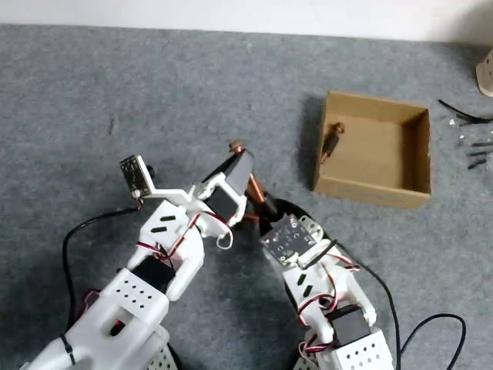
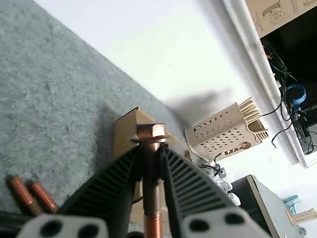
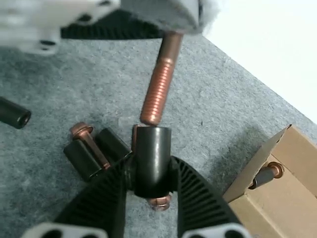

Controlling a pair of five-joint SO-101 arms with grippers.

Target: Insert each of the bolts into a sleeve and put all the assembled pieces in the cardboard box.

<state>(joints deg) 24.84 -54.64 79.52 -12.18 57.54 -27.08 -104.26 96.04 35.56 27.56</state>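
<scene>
Nearest me, the right gripper (image 3: 152,163) is clamped round the middle of 1 dark sleeve (image 3: 152,146), whose open mouth points away, toward the far left. On the mat beside it lie loose sleeves (image 3: 81,159) and a loose bolt (image 3: 88,140), close together.

Just beyond the held sleeve's mouth sits the threaded tip of the bolt (image 3: 159,84). Tip and rim look touching or just apart; I cannot tell which. The bolt's long axis leans a little off the sleeve's, so the 2 meet at a shallow angle and not in 1 line.

Farther out, the left gripper (image 2: 151,151) is closed tight on the bolt's plain shank just under the hex head, with the threads pointing back at the sleeve. The sleeve therefore lies straight ahead of the bolt's tip, along the bolt's own length, near and slightly right of the left gripper. I judge the coming push needs that small tilt taken out first, or the threads may catch on the rim.

At the far right stands the cardboard box (image 1: 373,193), well apart from both grippers. 1 assembled piece (image 1: 333,142) lies by its left wall.
</scene>
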